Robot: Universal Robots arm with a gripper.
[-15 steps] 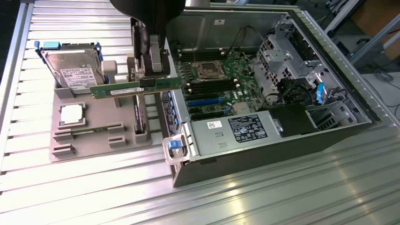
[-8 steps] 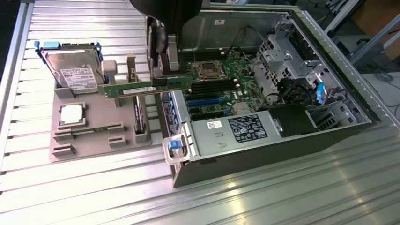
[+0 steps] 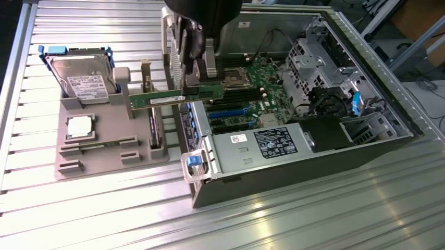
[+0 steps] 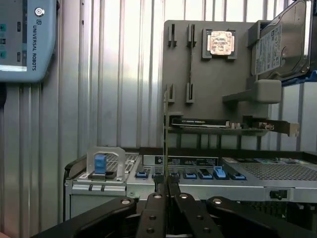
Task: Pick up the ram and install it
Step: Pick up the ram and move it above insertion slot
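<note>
The ram (image 3: 161,98) is a long green stick held level in the air near its middle, with my gripper (image 3: 199,85) shut on it. It hangs over the gap between the grey holder tray (image 3: 104,156) and the open computer case (image 3: 292,161), its longer end pointing to the exterior view's left. The motherboard (image 3: 261,99) with its dark memory slots (image 3: 233,97) lies just beyond the gripper. In the wrist view the ram (image 4: 165,134) shows edge-on as a thin line rising from my gripper (image 4: 165,182).
The holder tray carries a hard drive (image 3: 85,80), a silver CPU (image 3: 80,126) and an upright expansion card (image 3: 147,73). The case holds a power supply (image 3: 268,143) and a drive cage (image 3: 313,57). A teach pendant (image 4: 25,39) lies on the ribbed table.
</note>
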